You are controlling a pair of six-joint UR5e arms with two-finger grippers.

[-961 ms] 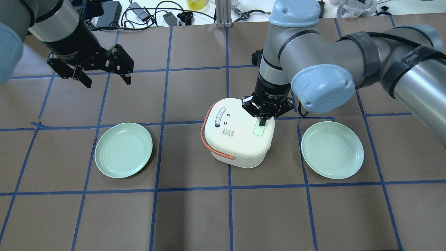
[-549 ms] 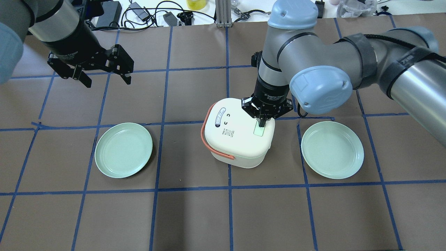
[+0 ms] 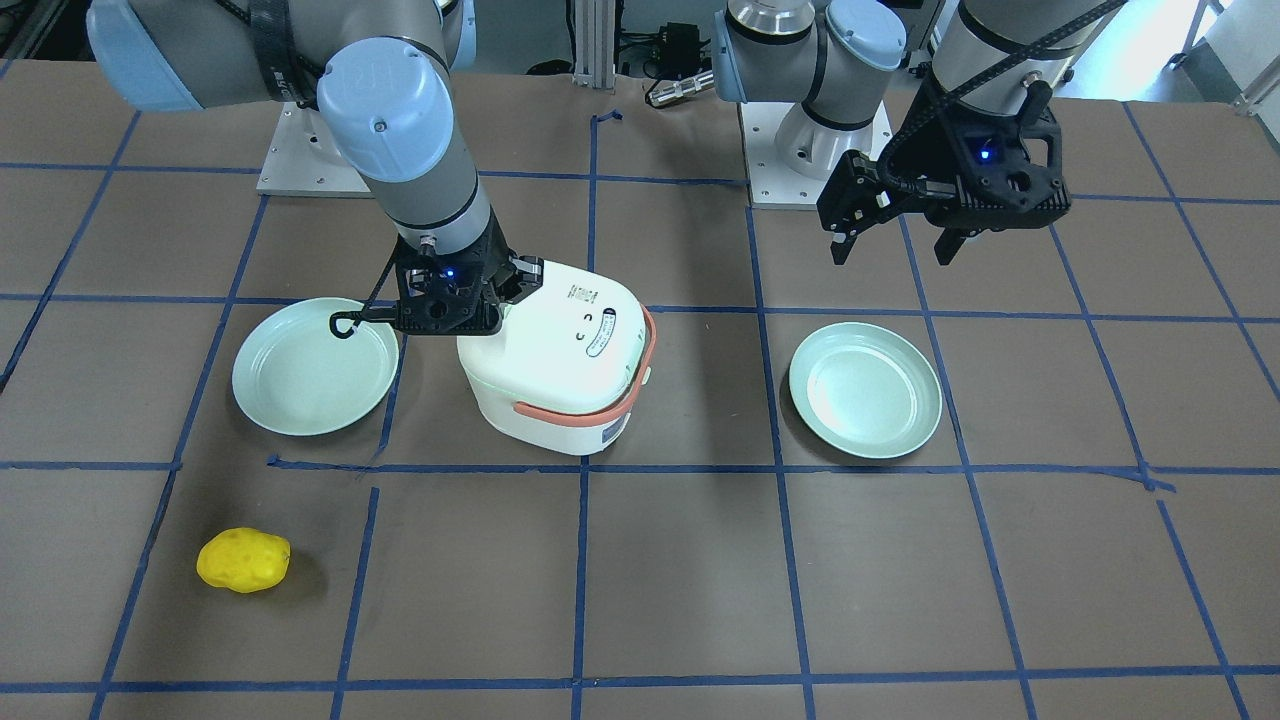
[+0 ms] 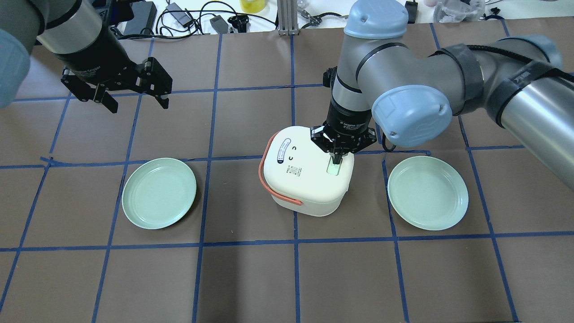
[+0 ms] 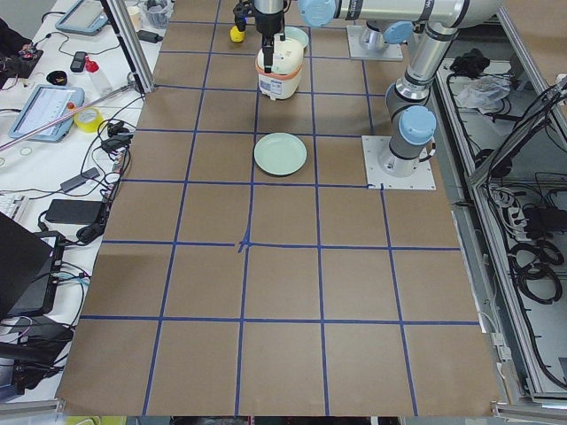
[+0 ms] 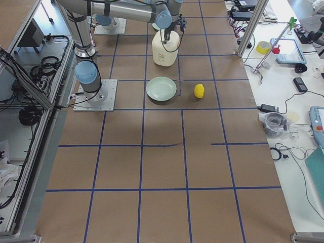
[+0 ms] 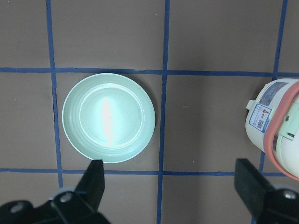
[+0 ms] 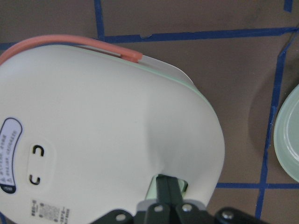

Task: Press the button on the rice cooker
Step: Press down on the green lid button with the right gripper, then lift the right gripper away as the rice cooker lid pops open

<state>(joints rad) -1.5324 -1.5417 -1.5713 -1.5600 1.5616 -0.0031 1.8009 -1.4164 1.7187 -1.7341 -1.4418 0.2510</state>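
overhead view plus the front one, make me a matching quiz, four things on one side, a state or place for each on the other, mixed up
Things
1. right claw
2. left claw
3. yellow lump
4. cooker handle

States or places
a. open, up in the air, away from the rice cooker
b. salmon-coloured, folded down around the body
c. shut, tips down on the button
d. lying on the table, touching nothing

Pairs: 1-c, 2-a, 3-d, 4-b

The brown table (image 4: 251, 287), with blue tape lines (image 4: 246, 245), carries a cooker (image 4: 305, 181) between a green plate (image 4: 159, 193) and a second plate (image 4: 428, 193); a yellow lump (image 3: 243, 560) lies apart
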